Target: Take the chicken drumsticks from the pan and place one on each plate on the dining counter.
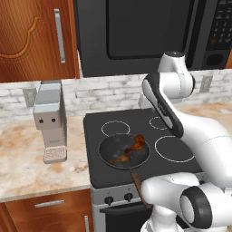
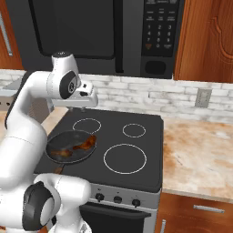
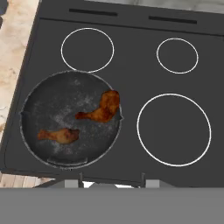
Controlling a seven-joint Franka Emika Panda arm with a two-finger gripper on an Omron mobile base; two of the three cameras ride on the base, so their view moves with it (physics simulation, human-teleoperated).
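Left base view, far left: grey coffee machine (image 1: 50, 120) on the marbled counter (image 1: 27, 163). Centre: black stovetop (image 1: 136, 122), the pan (image 1: 124, 151) on its front-left burner, wooden handle (image 1: 138, 187) pointing to the frame bottom. Both chicken drumsticks lie in the pan, slightly apart. Hand view: smaller drumstick (image 3: 59, 135) lower left, bigger drumstick (image 3: 101, 108) mid-frame by the pan's right rim. Right base view: gripper (image 2: 82, 101) upper left, above the stove's back burners, holding nothing; open or closed, can't tell.
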